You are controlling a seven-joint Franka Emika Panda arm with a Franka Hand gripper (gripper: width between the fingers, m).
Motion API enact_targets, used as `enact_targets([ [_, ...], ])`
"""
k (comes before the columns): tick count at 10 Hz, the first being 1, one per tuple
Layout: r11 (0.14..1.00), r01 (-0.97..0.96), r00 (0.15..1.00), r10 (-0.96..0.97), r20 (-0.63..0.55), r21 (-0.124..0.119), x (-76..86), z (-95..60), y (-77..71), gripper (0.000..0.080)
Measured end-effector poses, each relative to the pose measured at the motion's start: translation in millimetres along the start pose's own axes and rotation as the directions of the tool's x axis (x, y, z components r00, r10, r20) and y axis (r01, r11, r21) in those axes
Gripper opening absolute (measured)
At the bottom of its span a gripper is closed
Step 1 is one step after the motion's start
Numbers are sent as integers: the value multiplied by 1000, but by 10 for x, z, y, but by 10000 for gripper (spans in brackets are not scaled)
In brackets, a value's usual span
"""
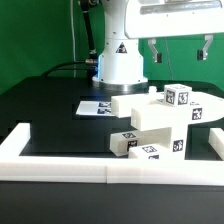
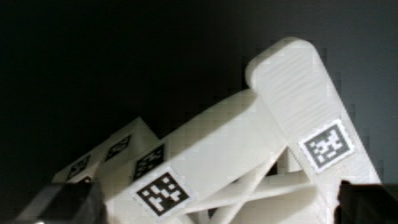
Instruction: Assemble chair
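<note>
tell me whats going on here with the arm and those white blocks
A Franka arm is partway through building a chair. Its gripper hangs open above the white chair parts, holding nothing. The parts sit clustered on the black table, inside the low white wall, with the marker board beside them.

Exterior cam sits low in front, facing the arm; wrist cam's right up on the chair parts (image 2: 231, 150) both share.

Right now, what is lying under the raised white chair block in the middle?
Under the thick white plastic slab sit smaller tagged white blocks on the black table. How they touch is hidden.
</note>
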State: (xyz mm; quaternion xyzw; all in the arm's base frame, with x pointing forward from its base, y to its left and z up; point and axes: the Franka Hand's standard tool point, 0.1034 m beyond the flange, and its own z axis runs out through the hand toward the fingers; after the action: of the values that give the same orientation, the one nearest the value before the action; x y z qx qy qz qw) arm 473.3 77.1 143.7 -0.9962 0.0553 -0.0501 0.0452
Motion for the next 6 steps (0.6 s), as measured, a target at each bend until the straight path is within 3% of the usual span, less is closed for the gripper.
enact_targets([
  [2, 1000, 15, 1000, -15, 2, -21, -258, 165, 53, 649],
  [4, 1000, -18, 1000, 18, -17, -13, -382, 257, 50, 649],
  [6, 1000, -28, 1000, 28, -13, -12, -397, 286, 42, 649],
])
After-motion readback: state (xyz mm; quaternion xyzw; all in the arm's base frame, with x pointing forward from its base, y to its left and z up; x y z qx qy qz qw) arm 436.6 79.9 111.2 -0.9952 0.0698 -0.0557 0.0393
